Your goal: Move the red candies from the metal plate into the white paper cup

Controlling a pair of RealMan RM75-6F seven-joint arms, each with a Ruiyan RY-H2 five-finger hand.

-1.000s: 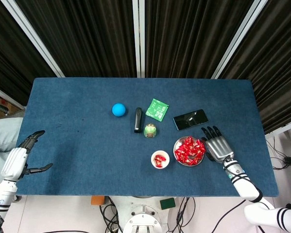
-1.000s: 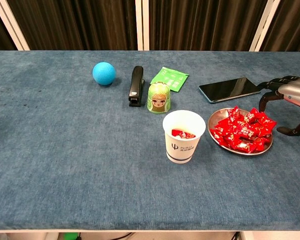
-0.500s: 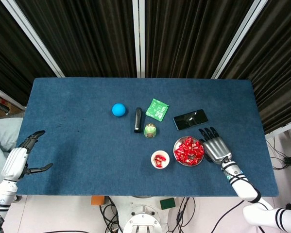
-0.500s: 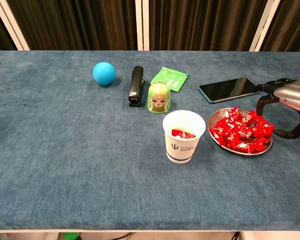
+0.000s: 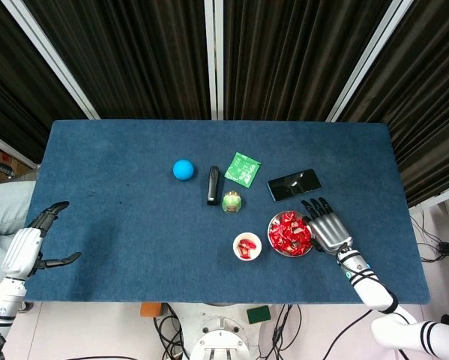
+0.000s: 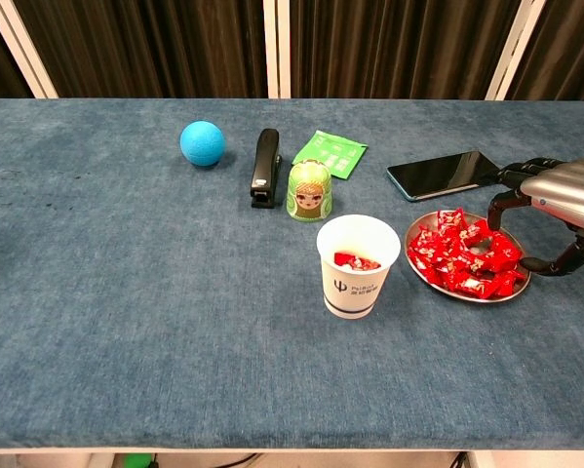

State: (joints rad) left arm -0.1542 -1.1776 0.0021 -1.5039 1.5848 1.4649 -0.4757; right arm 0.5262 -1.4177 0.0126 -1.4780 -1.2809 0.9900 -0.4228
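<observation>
Crinkly red candies (image 6: 464, 257), round metal plate (image 6: 420, 276), paper cup (image 6: 357, 265)

The cup (image 6: 358, 265), near the tabletop's front edge, bears a dark printed logo on its side, a mark like the letter psi, with a line or two of small print beside it; in the chest view the characters are too small to read, though they may be a brand name. The green packet (image 6: 330, 153), toward the back edge, carries white print that cannot be read either. Nothing else shows legible text.
</observation>
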